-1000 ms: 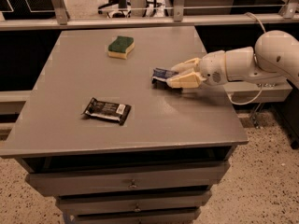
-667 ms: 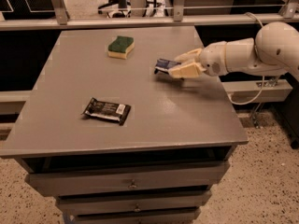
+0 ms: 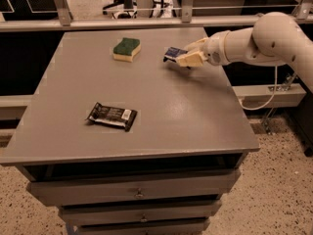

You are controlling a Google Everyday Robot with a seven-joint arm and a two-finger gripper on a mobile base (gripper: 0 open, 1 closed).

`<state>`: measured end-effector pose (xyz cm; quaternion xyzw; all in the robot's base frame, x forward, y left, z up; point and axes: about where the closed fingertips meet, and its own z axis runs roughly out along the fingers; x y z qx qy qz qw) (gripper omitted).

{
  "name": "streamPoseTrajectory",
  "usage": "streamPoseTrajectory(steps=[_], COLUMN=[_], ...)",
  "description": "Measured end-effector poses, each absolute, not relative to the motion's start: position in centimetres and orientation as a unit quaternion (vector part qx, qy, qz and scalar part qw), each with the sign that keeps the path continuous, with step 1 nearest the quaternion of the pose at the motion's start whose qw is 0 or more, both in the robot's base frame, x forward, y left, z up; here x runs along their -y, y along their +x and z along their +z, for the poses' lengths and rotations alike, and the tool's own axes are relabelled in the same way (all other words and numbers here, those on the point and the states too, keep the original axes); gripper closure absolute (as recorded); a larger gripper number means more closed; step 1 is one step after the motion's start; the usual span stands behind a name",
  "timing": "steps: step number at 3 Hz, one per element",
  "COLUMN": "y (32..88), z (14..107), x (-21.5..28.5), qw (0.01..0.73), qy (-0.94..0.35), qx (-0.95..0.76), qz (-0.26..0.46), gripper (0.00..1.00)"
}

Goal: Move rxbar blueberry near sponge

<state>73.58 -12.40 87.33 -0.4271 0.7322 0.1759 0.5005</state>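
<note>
The rxbar blueberry, dark blue with a white patch, is held in my gripper a little above the grey table, in the far right part. The gripper is shut on the bar, with pale fingers around its right end. The sponge, green top over yellow foam, lies on the table at the far middle, a short way left of the bar. My white arm reaches in from the right.
A black-wrapped bar lies on the table's front left part. Drawers sit under the table top. A metal rail runs behind the table. A cable hangs at the right.
My gripper has carried the blue bar up the table, closer to the sponge. The sponge and the black bar have not moved.
</note>
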Motion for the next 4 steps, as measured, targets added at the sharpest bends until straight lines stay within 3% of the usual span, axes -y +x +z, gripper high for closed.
streamPoseTrajectory(steps=[2, 4], y=[79.0, 81.0], z=[87.1, 86.6], x=[9.5, 5.6], qw=[0.496, 0.486], qy=[-0.403, -0.406], qx=[-0.757, -0.759], qz=[0.139, 0.151], gripper=[1.0, 0.98])
